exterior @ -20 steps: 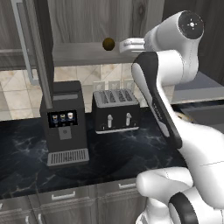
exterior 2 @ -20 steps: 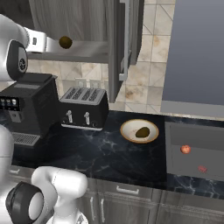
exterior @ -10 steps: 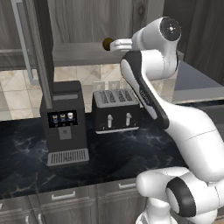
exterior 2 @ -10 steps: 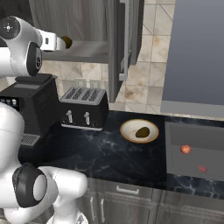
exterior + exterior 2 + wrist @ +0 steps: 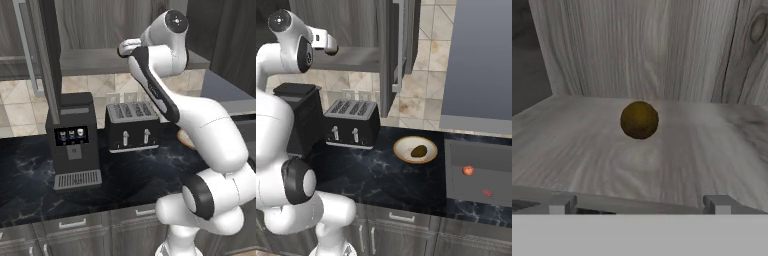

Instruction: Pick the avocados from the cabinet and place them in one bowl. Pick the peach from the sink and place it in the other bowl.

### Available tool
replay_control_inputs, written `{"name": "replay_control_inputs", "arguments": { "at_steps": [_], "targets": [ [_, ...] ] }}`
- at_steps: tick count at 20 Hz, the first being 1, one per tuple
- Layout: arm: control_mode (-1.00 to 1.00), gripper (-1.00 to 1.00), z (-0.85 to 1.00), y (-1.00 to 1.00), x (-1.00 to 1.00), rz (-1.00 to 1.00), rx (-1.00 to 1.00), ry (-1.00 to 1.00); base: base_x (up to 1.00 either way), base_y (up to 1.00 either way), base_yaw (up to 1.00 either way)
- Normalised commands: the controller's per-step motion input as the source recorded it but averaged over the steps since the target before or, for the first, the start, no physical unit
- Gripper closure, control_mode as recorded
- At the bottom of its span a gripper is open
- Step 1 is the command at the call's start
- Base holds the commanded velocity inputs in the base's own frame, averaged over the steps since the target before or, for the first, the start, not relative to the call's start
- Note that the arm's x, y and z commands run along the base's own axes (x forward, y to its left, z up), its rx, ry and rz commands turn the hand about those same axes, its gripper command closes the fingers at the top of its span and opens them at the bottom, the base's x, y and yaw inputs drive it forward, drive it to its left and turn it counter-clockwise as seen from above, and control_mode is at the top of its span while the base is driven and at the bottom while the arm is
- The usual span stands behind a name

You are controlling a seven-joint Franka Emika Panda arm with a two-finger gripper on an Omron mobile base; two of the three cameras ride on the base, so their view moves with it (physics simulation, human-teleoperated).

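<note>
Across the back wall we see the grey wood-grain wall cabinet [image 5: 90, 60], its door [image 5: 390, 55] swung open with a long metal bar handle [image 5: 401, 45] on it, and our white arm reaches up onto its flat grey shelf [image 5: 637, 160]. Below it runs the black marbled stone counter [image 5: 125, 175], and at its right end lies the dark grey rectangular sink [image 5: 481, 175]. On the counter stand a tall black coffee machine [image 5: 72, 140] and, just beside it, a black four-slot toaster [image 5: 132, 126]. Between the toaster and the sink sits a shallow round tan-beige bowl [image 5: 406, 151], and in it lies one small round dark olive-brown avocado [image 5: 418, 151]. Inside the sink basin rests the small round orange-red peach [image 5: 468, 170], near the left wall of the basin, with a second small reddish spot [image 5: 487, 192] nearby that we cannot identify. From the hand view, the other small dark olive-brown avocado [image 5: 639, 120] sits on the cabinet shelf in front of the wood-grain back wall, untouched. Our two-finger gripper [image 5: 639, 204] is spread wide, its two small grey fingertips [image 5: 561, 204] at the near edge of the shelf, well apart from each other and holding nothing, with the avocado ahead of them and roughly centred between them.
</note>
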Motion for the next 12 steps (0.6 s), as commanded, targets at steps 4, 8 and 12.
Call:
{"name": "replay_control_inputs", "arguments": {
  "at_steps": [4,8,12],
  "targets": [
    [-1.00,-1.00,-0.18,0.06,0.36,0.00,0.00,-0.11,0.00,0.00,0.00],
    [-1.00,-1.00,-0.16,0.09,0.43,0.00,0.00,-0.08,0.00,0.00,0.00],
    [-1.00,-1.00,-0.01,0.04,0.44,0.00,-0.05,0.12,0.00,0.00,0.00]
  ]
}}
